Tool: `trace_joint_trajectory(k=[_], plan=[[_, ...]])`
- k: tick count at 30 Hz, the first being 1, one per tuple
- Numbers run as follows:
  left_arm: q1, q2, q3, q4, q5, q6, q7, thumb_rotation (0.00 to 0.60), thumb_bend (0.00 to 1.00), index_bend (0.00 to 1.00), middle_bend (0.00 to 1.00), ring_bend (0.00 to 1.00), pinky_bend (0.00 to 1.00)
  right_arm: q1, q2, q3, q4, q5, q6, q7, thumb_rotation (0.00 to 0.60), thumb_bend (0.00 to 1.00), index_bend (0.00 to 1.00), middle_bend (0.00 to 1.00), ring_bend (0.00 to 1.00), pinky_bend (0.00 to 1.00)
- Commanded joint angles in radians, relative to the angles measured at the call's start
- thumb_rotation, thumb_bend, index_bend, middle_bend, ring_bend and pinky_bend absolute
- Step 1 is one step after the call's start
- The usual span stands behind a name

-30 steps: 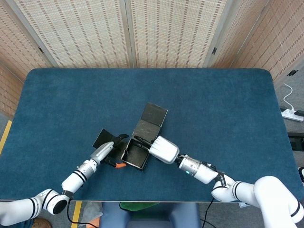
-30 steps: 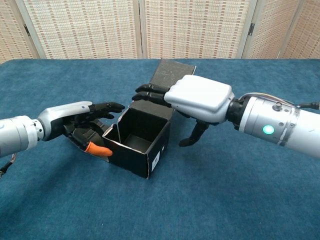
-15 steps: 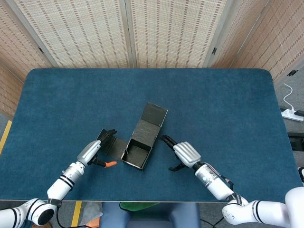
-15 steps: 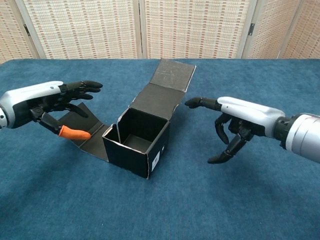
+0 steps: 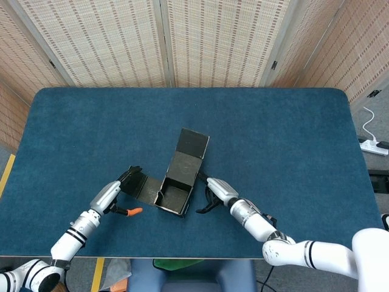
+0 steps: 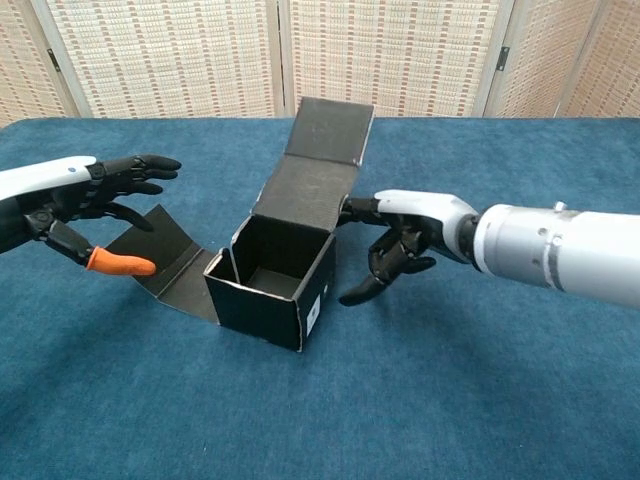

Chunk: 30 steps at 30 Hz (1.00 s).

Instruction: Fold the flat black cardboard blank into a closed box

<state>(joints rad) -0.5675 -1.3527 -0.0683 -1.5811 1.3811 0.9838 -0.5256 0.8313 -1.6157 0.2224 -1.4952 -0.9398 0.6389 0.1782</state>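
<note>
Head cam is looking steeply down from high over the whole blue surface (image 5: 273, 140), chest cam is facing forward low and close, both sharing the box (image 5: 176, 188) (image 6: 275, 285) and screens behind.

one black cardboard box (image 5: 177, 180), two robot hands (image 5: 108, 194) (image 5: 217, 190), one blue table (image 5: 285, 140), perhaps one power strip (image 5: 372, 146) at right edge.

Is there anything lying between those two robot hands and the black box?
Only the box's own open flap lies between the left hand and the box; the right hand is already at its side.
</note>
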Motion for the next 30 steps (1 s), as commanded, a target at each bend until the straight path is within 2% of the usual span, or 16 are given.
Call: trace_joint_trajectory(k=[1,4,7,14,18,21,25,30], plan=[[0.003,0.004,0.0,-0.002,-0.003,-0.003,-0.002,0.6,0.21,0.0,0.0,0.0,0.22,0.097,-0.01,0.059,0.062,0.129,-0.117,-0.012,0.6,0.0,0.0,0.02,0.63,1.0],[0.006,0.01,0.0,-0.007,-0.005,-0.006,-0.004,0.6,0.21,0.0,0.0,0.0,0.22,0.171,-0.006,0.07,0.124,0.22,-0.203,-0.016,0.6,0.0,0.0,0.02,0.63,1.0],[0.011,0.014,-0.002,-0.01,-0.007,-0.003,-0.007,0.6,0.21,0.0,0.0,0.0,0.22,0.197,0.019,0.055,0.137,0.259,-0.238,-0.014,0.6,0.0,0.0,0.01,0.63,1.0],[0.014,0.014,-0.005,-0.005,-0.004,-0.011,-0.018,0.6,0.21,0.0,0.0,0.0,0.22,0.1,0.09,0.023,0.038,0.228,-0.193,0.041,0.6,0.0,0.0,0.0,0.63,1.0],[0.013,0.013,-0.006,-0.007,0.002,-0.017,-0.025,0.6,0.2,0.0,0.0,0.0,0.22,0.01,0.095,0.005,-0.044,0.155,-0.117,0.079,0.6,0.0,0.0,0.0,0.63,1.0],[0.011,0.014,-0.006,-0.01,0.008,-0.022,-0.039,0.6,0.2,0.0,0.0,0.0,0.22,-0.038,0.061,-0.012,-0.076,0.109,-0.047,0.09,0.6,0.0,0.0,0.0,0.63,1.0],[0.011,0.017,-0.004,-0.015,0.021,-0.023,-0.05,0.6,0.2,0.0,0.0,0.0,0.22,-0.063,-0.026,-0.025,-0.059,0.084,0.073,0.051,0.6,0.0,0.0,0.0,0.63,1.0],[0.016,0.025,-0.003,-0.017,0.03,-0.017,-0.069,0.6,0.2,0.0,0.0,0.0,0.22,-0.063,-0.139,-0.024,-0.032,0.114,0.194,-0.042,0.6,0.0,0.0,0.0,0.63,1.0]])
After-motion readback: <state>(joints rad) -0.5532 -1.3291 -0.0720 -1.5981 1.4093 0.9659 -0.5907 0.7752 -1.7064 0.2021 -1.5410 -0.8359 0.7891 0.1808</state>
